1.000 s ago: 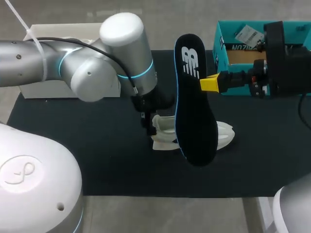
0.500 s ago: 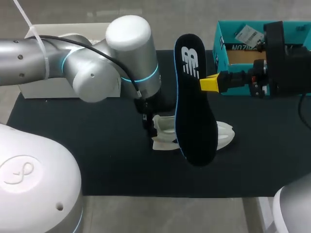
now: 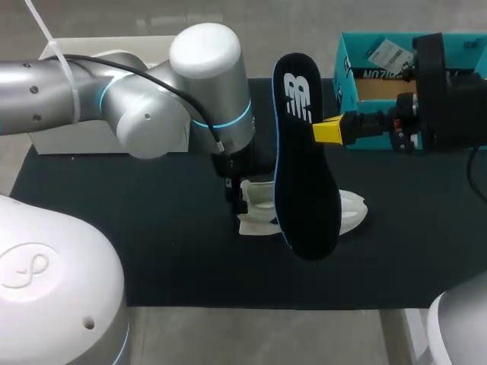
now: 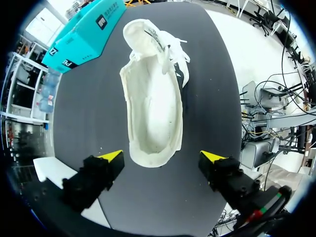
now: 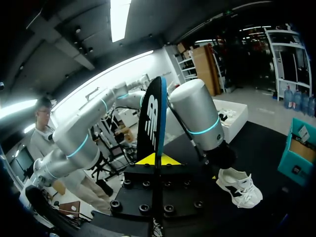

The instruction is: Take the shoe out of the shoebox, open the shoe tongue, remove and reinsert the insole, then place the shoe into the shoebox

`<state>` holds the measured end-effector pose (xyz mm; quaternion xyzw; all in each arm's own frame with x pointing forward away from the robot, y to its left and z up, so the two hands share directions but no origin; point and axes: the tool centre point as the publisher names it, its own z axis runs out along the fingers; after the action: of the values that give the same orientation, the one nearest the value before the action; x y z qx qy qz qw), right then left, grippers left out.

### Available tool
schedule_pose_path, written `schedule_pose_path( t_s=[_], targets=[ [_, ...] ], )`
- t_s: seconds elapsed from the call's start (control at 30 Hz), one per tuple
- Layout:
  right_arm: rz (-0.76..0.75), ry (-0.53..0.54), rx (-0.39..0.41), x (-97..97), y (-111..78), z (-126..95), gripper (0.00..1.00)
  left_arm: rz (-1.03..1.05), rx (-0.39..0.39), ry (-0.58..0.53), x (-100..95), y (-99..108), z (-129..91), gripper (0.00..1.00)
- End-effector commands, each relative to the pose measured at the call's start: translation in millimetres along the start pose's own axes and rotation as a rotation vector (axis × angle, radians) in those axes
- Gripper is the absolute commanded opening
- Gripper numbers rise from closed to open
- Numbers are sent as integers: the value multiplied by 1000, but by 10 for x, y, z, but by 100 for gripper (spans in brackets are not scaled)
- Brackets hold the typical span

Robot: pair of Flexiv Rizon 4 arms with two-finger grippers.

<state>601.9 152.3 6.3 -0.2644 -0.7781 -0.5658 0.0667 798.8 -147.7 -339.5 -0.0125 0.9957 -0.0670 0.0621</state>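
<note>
The white shoe lies on its sole on the black mat, its empty opening facing up and its laces spread at the toe. My left gripper hangs open just above the heel, one yellow tip on either side, touching nothing. In the head view my left arm hides that gripper, with the shoe below it. My right gripper is shut on the edge of the black, blue-rimmed insole, holding it upright in the air over the shoe. The insole stands edge-on between the right gripper's fingers.
The teal shoebox stands open at the mat's back right, behind my right arm. A white box sits at the back left, partly under my left arm. Bare black mat lies in front of the shoe.
My left arm has shifted slightly to the right, nearer the shoe's heel. The right arm and the insole have stayed still.
</note>
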Motion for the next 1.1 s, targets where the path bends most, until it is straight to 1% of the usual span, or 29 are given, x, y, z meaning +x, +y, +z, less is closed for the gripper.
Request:
schedule_pose_path(
  t_s=[0.03, 0.13, 0.27, 0.37, 0.47, 0.53, 0.6, 0.67, 0.77, 0.8, 0.87, 0.9, 1.1],
  targets=[
    [1, -466, -11, 106, -33, 48, 0, 1, 0, -1, 4, 7, 0, 100],
    [1, -466, -11, 106, -33, 48, 0, 1, 0, -1, 4, 7, 0, 100],
    [1, -466, -11, 106, -33, 48, 0, 46, 26, 2, -5, -70, -113, 100],
    [1, -466, -11, 106, -33, 48, 0, 63, 48, 12, -43, -121, -192, 100],
    [1, -466, -11, 106, -33, 48, 0, 77, 52, 7, -101, -205, -202, 100],
    [1, -466, -11, 106, -33, 48, 0, 77, 49, 1, -143, -264, -173, 100],
    [1, -466, -11, 106, -33, 48, 0, 65, 55, 9, -228, -363, -105, 100],
    [1, -466, -11, 106, -33, 48, 0, 49, 50, -24, -297, -462, -48, 100],
    [1, -466, -11, 106, -33, 48, 0, 38, 42, -32, -410, -619, 77, 100],
    [1, -466, -11, 106, -33, 48, 0, 37, 54, -18, -454, -666, 126, 100],
    [1, -466, -11, 106, -33, 48, 0, 32, 51, -5, -524, -748, 218, 100],
    [1, -466, -11, 106, -33, 48, 0, 39, 66, 8, -553, -781, 254, 100],
    [1, -466, -11, 106, -33, 48, 0, 31, 59, 8, -664, -955, 417, 100]
  ],
)
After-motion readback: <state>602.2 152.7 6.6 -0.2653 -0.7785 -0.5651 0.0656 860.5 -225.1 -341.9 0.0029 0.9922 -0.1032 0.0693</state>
